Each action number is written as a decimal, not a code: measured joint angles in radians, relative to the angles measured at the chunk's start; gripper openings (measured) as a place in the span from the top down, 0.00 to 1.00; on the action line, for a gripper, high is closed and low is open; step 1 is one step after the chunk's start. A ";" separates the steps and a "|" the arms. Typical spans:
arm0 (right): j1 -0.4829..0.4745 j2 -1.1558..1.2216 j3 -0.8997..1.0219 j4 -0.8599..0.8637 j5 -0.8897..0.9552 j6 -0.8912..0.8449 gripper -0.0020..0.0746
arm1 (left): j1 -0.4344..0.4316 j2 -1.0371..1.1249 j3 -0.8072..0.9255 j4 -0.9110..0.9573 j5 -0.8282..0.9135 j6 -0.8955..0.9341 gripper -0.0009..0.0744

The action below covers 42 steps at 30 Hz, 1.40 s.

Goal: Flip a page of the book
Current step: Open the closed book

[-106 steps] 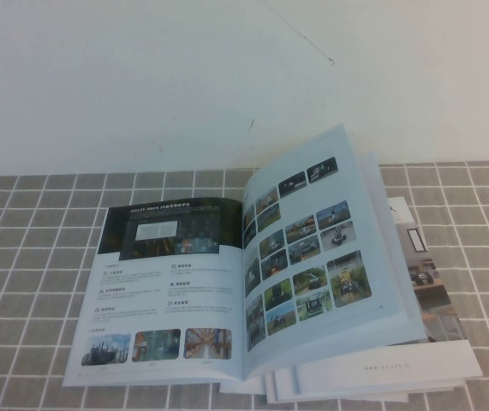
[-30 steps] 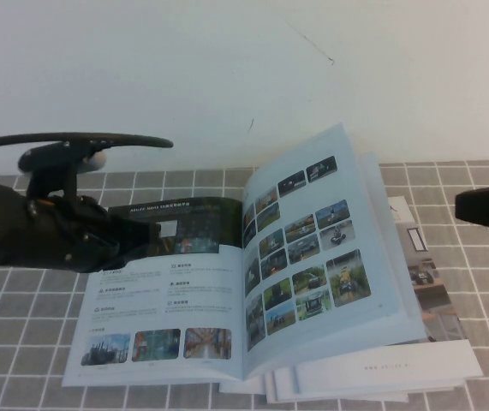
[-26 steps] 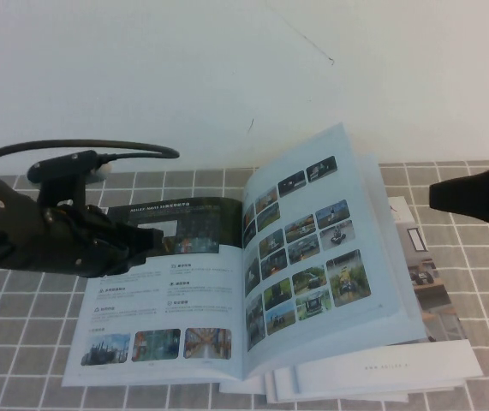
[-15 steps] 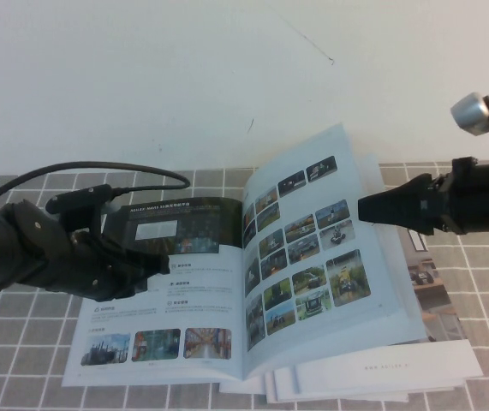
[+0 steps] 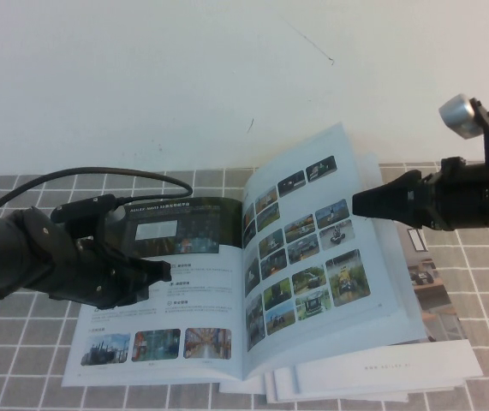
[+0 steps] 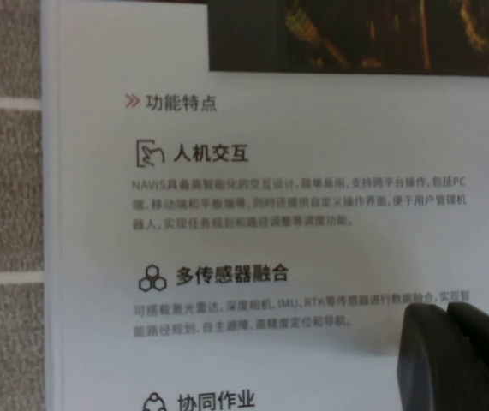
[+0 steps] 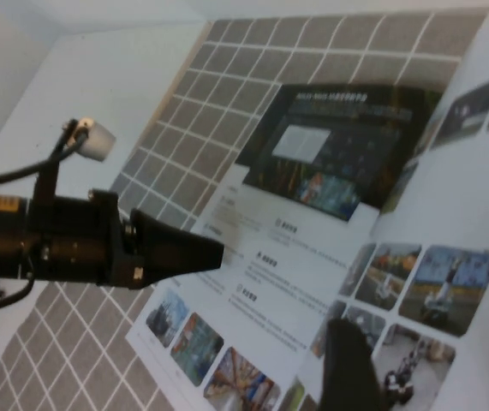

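Note:
The book [image 5: 184, 295] lies open on the checked cloth. Its left page has a dark banner above text lines. The photo-grid page [image 5: 313, 248] on the right stands raised and tilted. My left gripper [image 5: 165, 271] is shut, its tip low over the left page's text, seen close in the left wrist view [image 6: 444, 312]. My right gripper [image 5: 357, 204] is part open and empty, its tip over the photo-grid page near its outer half. In the right wrist view its dark tip [image 7: 340, 330] hangs over the small photos, and the left gripper [image 7: 214, 253] shows across the book.
Plainer white booklets [image 5: 437, 287] lie under and to the right of the book, with their edges [image 5: 372, 377] sticking out at the front. The grey checked cloth [image 5: 21, 205] covers the table. A white wall [image 5: 184, 77] stands close behind.
Both arms have come in from the sides. The left gripper has moved right and down over the left page; the right gripper has moved left over the photo-grid page. The book has not moved.

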 joint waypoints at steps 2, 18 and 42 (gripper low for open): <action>0.000 0.023 0.000 0.004 0.014 0.006 0.44 | 0.000 0.000 0.000 0.000 0.000 0.000 0.99; 0.027 0.046 0.000 0.117 0.153 -0.014 0.44 | 0.000 0.000 -0.002 -0.007 0.000 0.000 0.99; 0.226 0.048 -0.065 0.200 0.119 -0.106 0.44 | 0.000 0.000 -0.003 -0.044 0.027 0.000 0.99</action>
